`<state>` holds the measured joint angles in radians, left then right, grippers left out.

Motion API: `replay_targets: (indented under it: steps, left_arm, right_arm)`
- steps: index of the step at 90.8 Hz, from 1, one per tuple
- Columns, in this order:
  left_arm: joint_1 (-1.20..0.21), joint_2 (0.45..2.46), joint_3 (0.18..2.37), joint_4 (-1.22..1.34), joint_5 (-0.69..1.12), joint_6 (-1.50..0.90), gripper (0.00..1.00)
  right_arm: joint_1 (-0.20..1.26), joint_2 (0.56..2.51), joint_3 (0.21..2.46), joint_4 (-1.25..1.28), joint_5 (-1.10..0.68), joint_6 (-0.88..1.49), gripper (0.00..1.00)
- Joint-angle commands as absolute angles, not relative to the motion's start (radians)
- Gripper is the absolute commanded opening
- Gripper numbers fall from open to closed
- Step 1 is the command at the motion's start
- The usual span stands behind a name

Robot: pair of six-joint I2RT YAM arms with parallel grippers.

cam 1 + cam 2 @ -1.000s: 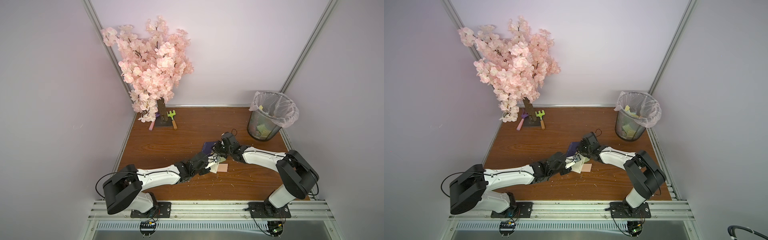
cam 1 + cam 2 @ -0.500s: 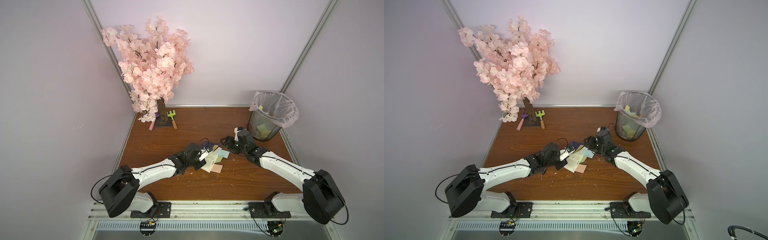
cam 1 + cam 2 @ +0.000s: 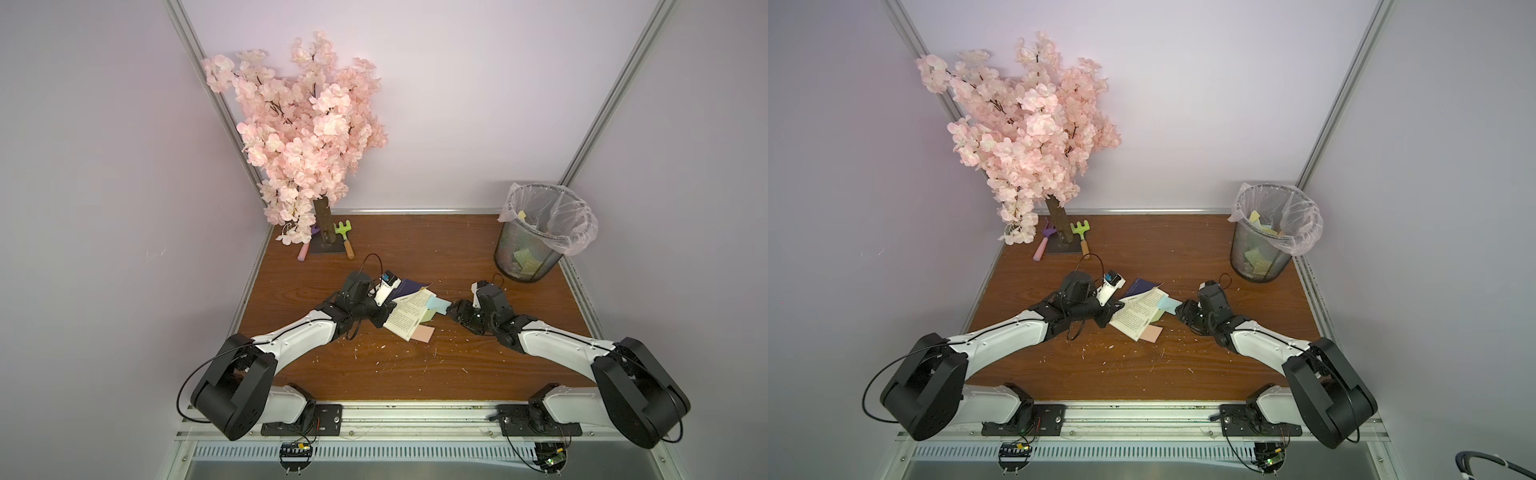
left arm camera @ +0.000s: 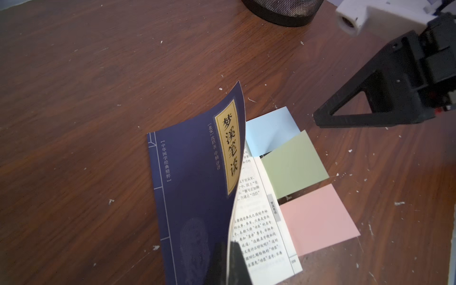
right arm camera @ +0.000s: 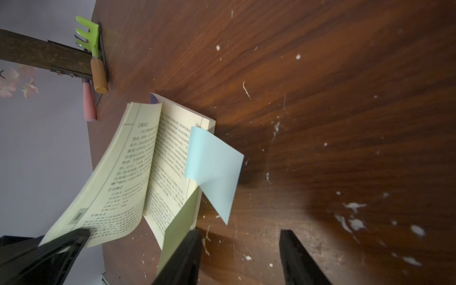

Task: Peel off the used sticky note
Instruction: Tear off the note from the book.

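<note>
Our right pincer (image 5: 239, 233) stands spread and empty, near the blue sticky note (image 5: 214, 170), which is stuck on a page of the book (image 4: 197, 185). Our left pincer (image 3: 383, 316) pinches the book's lifted pages above the desk (image 3: 415, 365).

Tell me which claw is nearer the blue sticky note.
Right. The right claw is open just off the free edge of the blue sticky note; the left claw is shut on lifted pages of the book, farther away.
</note>
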<state>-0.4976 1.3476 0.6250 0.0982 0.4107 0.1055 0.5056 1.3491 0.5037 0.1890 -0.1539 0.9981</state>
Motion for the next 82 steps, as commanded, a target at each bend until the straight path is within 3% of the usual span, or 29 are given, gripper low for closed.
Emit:
replay_targets:
  steps: [1, 46, 71, 82]
  left_arm:
    - [-0.418, 1.331, 0.592, 0.151, 0.526, 0.051, 0.02]
    - [-0.324, 1.314, 0.565, 0.181, 0.665, 0.017, 0.04]
    - [-0.244, 1.326, 0.557, 0.183, 0.754, -0.01, 0.04]
    - [-0.235, 1.32, 0.548, 0.184, 0.756, -0.004, 0.04]
  right_arm:
    - [0.511, 1.403, 0.525, 0.284, -0.178, 1.009, 0.53]
    - [0.535, 1.685, 0.634, 0.492, -0.255, 1.082, 0.51]
    - [0.535, 1.738, 0.627, 0.593, -0.271, 1.104, 0.46]
    - [0.535, 1.746, 0.639, 0.592, -0.27, 1.1, 0.38]
